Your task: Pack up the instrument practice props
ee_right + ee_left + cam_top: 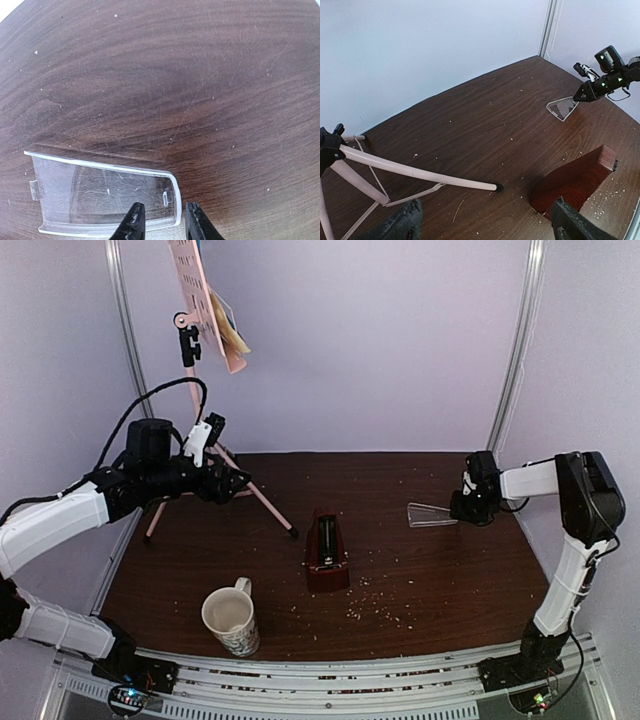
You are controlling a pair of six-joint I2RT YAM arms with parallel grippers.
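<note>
Although the job is to pack the props away, nothing looks packed yet, and no case or box shows in any view, so nearly all of it seems left to do. Largest is the dark wooden table (pixel 420 570), its grain fine and scratched. At its far left the pink music stand (pixel 205 300) rises on thin tubular tripod legs. It is fully set up, and its perforated desk is tilted high, with the pale-yellow and blue music sheets (pixel 228 328) resting against it. The left gripper (pixel 485 205) hangs just beside those legs, spread wide and holding nothing.

Mid-table sits the metronome (pixel 326 552), a small glossy red-brown pyramid with its front face uncovered. A cream patterned mug (pixel 232 620), not one of the props, stands near the front edge.

The clear wedge cover (pixel 430 515) is thin scuffed plastic with a rounded narrow end and a small clip slot, and it is well apart from the metronome, at the right. The right gripper (pixel 164 210) has its fingers (pixel 134 220) narrowly apart astride that end, though I cannot tell whether they pinch it. Pale crumbs (pixel 385 612) speckle the wood.
</note>
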